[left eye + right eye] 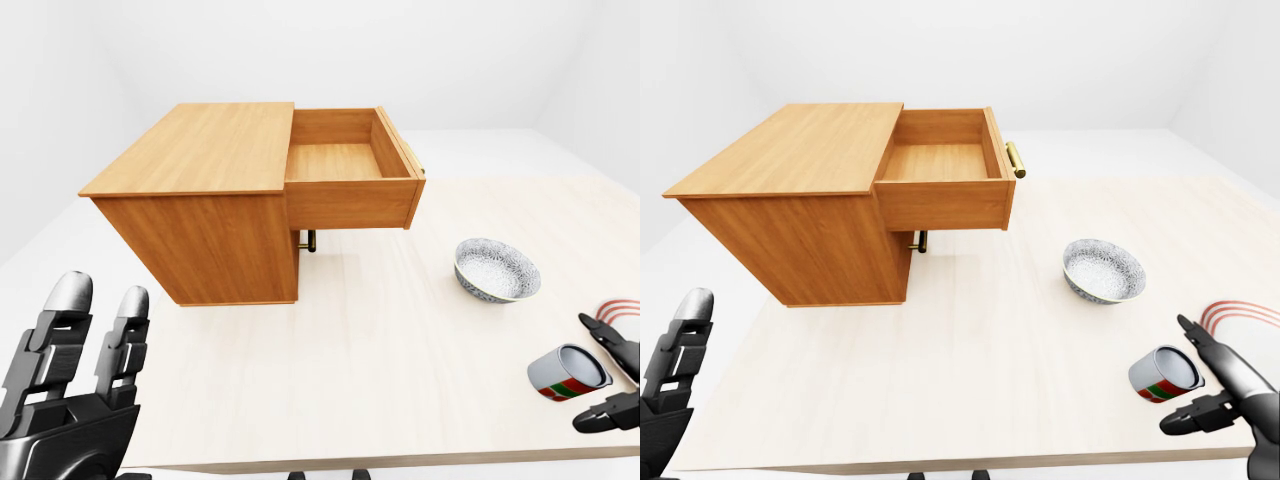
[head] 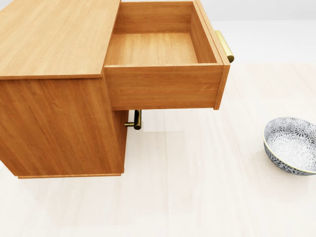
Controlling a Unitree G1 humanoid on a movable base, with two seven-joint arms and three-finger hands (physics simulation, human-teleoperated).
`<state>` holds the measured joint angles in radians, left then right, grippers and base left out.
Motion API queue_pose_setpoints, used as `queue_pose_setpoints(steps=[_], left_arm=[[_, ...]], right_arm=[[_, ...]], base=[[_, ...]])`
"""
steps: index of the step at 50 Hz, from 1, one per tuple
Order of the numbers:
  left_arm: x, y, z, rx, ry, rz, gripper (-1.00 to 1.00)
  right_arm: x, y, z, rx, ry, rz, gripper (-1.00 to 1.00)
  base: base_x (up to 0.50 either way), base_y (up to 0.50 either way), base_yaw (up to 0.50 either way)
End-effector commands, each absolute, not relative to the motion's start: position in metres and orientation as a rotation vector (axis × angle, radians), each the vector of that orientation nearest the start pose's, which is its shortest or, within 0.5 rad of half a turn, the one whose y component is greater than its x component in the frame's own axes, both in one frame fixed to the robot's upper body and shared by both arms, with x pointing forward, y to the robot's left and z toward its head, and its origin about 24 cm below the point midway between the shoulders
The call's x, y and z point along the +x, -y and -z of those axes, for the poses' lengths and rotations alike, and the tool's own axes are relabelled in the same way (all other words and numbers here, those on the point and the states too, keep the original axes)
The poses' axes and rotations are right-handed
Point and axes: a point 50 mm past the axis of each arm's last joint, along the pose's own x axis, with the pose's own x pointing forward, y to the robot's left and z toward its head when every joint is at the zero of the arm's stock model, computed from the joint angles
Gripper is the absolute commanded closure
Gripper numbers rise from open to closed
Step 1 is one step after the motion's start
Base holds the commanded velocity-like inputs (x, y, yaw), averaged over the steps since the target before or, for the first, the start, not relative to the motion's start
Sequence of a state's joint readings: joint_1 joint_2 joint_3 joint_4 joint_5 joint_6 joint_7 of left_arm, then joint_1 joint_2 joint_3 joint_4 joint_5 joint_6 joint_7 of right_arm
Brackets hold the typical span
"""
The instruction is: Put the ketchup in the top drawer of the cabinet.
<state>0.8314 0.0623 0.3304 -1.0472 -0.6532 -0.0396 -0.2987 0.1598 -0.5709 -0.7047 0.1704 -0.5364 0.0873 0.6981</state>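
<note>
The ketchup (image 1: pixel 565 372) is a small can-shaped container with a silver end and red and green bands, lying on its side at the table's lower right in the eye views. My right hand (image 1: pixel 1177 376) is open, its fingers (image 1: pixel 1200 345) standing on either side of the container without closing on it. My left hand (image 1: pixel 100 305) is open at the lower left, fingers upright, far from everything. The wooden cabinet (image 2: pixel 54 34) stands at the left with its top drawer (image 2: pixel 153 49) pulled out and empty. The head view shows neither hand nor the ketchup.
A patterned grey bowl (image 2: pixel 291 144) sits on the pale table (image 2: pixel 197 197) between drawer and ketchup. A red-ringed plate edge (image 1: pixel 1240 312) shows beside my right hand. The brass handle (image 2: pixel 137 120) of the lower drawer sticks out under the open drawer.
</note>
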Motion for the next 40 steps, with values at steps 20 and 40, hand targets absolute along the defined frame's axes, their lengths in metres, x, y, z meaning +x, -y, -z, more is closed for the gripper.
queue_pose_setpoints(steps=[20,40], left_arm=[[0.091,-0.203,-0.176,-0.154,0.500,0.042,-1.00],[0.091,-0.203,-0.177,-0.155,0.503,0.039,-1.00]], right_arm=[[0.150,0.404,-0.027,-0.633,-0.816,0.085,0.65],[0.159,0.394,-0.056,-0.759,-0.704,0.109,1.00]], base=[[0.00,0.00,0.00],[0.00,0.00,0.00]])
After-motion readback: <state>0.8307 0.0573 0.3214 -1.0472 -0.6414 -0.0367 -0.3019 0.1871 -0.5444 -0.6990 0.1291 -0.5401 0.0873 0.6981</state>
